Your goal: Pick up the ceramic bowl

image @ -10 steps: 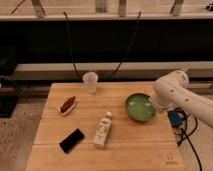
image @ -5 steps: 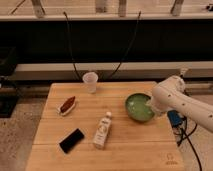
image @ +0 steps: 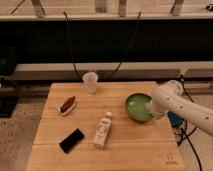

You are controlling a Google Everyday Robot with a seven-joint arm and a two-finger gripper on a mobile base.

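Ceramic bowl (image: 136, 106), glossy green with a paler inside, rests upright on a light wooden table (image: 130, 150) and serves as the reference for everything else. The gripper (image: 149, 108) is at the bowl's right rim, at the end of a white arm (image: 182, 107) that reaches in from the bowl's right; it is open, but whether it touches the rim cannot be told. Left of the bowl and farther back stands a small translucent plastic cup (image: 90, 81), well apart from it. Just left of the bowl and nearer the camera lies a small white bottle (image: 103, 132) on its side. Farther left of the bowl sits a reddish-brown snack (image: 67, 105) on a pale wrapper, and a black phone (image: 71, 141) lies flat to the bowl's front left.
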